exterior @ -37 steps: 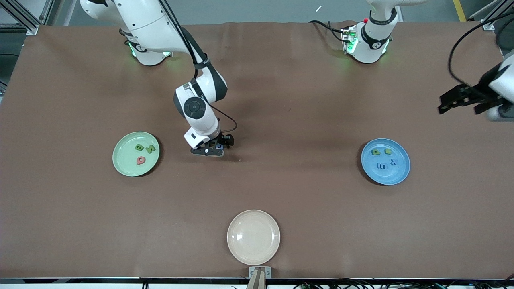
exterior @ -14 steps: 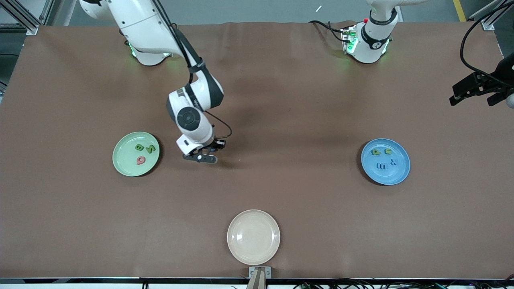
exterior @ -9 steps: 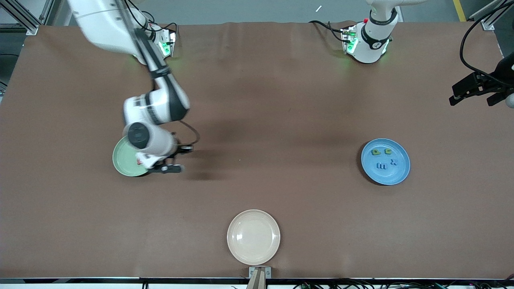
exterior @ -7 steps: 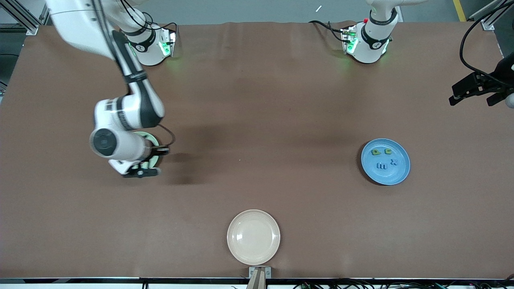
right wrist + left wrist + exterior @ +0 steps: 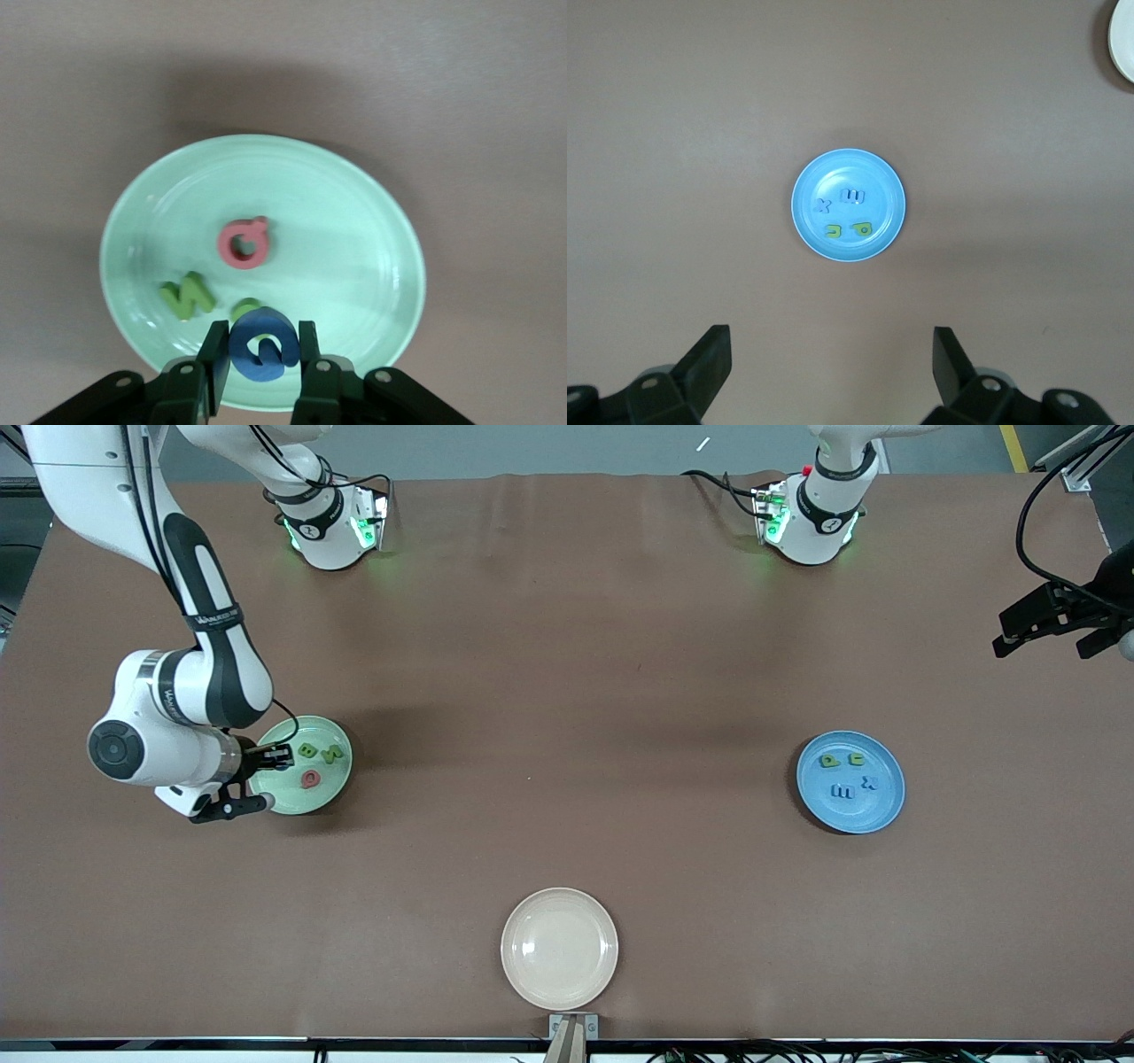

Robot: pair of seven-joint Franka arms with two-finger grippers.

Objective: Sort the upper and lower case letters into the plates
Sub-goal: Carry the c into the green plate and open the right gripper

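A brown table cover [image 5: 567,691] fills the scene, with both arm bases along its top edge in the front view and grey floor past them. The mint green plate [image 5: 332,793] sits toward the right arm's end at about nine o'clock from the table's middle; the blue plate [image 5: 873,815] sits at about three o'clock toward the left arm's end; an empty cream-beige plate [image 5: 559,948] lies at six o'clock, nearest the front camera.

The right gripper [image 5: 258,354] hangs over the mint plate's rim, its jaws pinching a blue letter [image 5: 261,343], probably a capital, since it is brought to join the red Q [image 5: 242,242], a green N [image 5: 187,294] and a green B [image 5: 307,750] already lying there. It is held low over the dish so that a release should drop it inside the rim. The blue plate holds four small letters, two blue [image 5: 853,196] and two green [image 5: 862,227], likely the lower-case group.

The left gripper [image 5: 828,372] waits high over the table near the blue plate, jaws spread wide and empty.

A second ago the right gripper was over bare cover near the table's middle, at about three o'clock from the mint plate; it has since swung across and now reaches in from the plate's nine o'clock side. The left arm has drawn back and up a little; all plates have not moved.
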